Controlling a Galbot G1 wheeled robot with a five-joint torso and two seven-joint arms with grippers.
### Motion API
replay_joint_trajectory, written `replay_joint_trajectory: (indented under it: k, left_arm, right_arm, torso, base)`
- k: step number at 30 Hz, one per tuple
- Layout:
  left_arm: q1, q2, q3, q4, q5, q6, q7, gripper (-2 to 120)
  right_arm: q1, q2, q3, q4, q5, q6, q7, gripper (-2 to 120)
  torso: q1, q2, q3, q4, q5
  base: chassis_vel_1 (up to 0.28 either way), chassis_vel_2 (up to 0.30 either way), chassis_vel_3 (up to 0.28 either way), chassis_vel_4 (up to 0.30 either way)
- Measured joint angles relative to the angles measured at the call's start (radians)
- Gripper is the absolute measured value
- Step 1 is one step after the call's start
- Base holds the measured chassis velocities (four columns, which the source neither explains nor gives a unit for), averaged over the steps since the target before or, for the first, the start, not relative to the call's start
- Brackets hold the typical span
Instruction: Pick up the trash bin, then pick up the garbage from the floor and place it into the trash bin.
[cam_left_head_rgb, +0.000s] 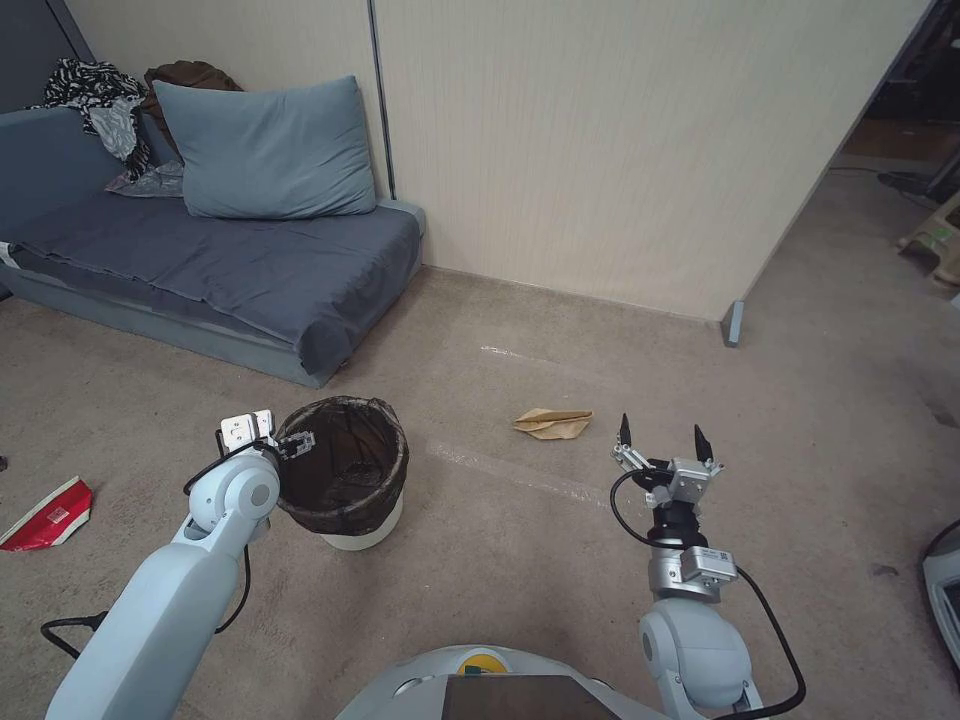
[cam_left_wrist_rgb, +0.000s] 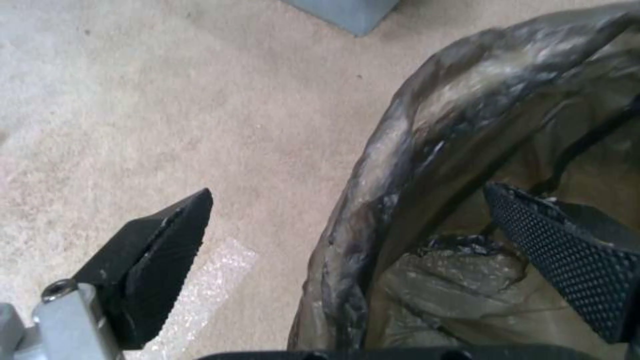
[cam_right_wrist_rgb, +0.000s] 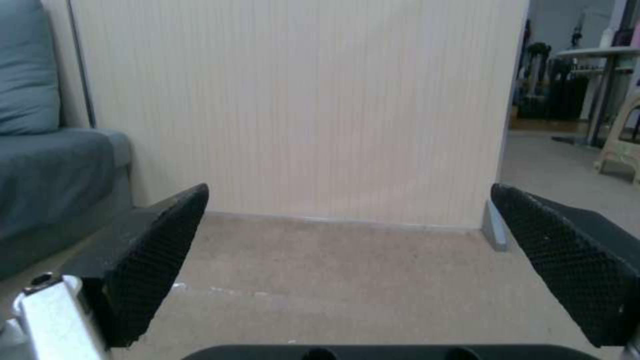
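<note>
We look down from the head camera at a beige carpeted floor (cam_left_head_rgb: 560, 560) in a room with a pale wall (cam_left_head_rgb: 600, 140) at the far side and a grey-blue sofa (cam_left_head_rgb: 200, 250) at the far left. The trash bin (cam_left_head_rgb: 345, 480), a small white bucket whose rim is wrapped in a dark bag liner, stands on the floor at near left. Our left end effector (cam_left_head_rgb: 297, 443) is at the bin's left rim with its jaws spread wide; in the left wrist view one finger (cam_left_wrist_rgb: 160, 270) sits outside the liner-wrapped rim (cam_left_wrist_rgb: 373, 210) and the other inside the bin, so the rim lies between them, not yet pinched. We judge this straddle is set up so that closing would clamp the wall and let the bin be lifted. Our right end effector (cam_left_head_rgb: 660, 440) hovers at near right over bare floor, also wide, its fingers pointing toward the far wall, idle. A piece of garbage, a tan folded paper (cam_left_head_rgb: 552, 423), lies on the floor between the bin and the right end effector, a little farther away. A red-and-white flattened wrapper (cam_left_head_rgb: 48, 515) lies at the left edge, well apart from the bin.
</note>
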Motion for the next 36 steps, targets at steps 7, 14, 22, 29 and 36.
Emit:
replay_joint_trajectory:
  k: [7, 14, 22, 29, 36]
  left_arm:
    - [-0.022, -0.001, 0.015, 0.043, -0.008, 0.001, 0.001, 99]
    - [-0.029, -0.003, 0.029, 0.059, -0.007, 0.001, 0.004, 93]
    - [-0.032, -0.005, 0.033, 0.07, -0.007, 0.002, 0.006, 66]
    - [-0.031, -0.005, 0.033, 0.081, -0.022, 0.003, 0.008, 38]
    - [-0.028, -0.005, 0.032, 0.081, -0.047, 0.004, 0.009, 15]
  right_arm:
    - [0.001, 0.002, 0.001, 0.0, -0.001, 0.001, 0.0, 100]
    - [-0.002, 0.006, 0.004, 0.002, -0.002, 0.004, 0.001, 100]
    - [-0.001, 0.017, 0.002, 0.003, -0.008, 0.005, 0.002, 100]
    - [-0.003, 0.021, 0.002, 0.005, -0.011, 0.006, 0.004, 100]
    - [-0.008, 0.023, 0.0, 0.012, -0.013, 0.006, 0.006, 100]
  torso:
    - [0.0, 0.0, 0.0, -0.0001, 0.0]
    - [0.0, 0.0, 0.0, -0.0001, 0.0]
    - [0.0, 0.0, 0.0, -0.0001, 0.0]
    - [0.0, 0.0, 0.0, -0.0001, 0.0]
    - [0.0, 0.0, 0.0, -0.0001, 0.0002]
  base:
    - [0.0, 0.0, 0.0, 0.0]
    - [0.0, 0.0, 0.0, 0.0]
    - [0.0, 0.0, 0.0, 0.0]
    - [0.0, 0.0, 0.0, 0.0]
    - [0.0, 0.0, 0.0, 0.0]
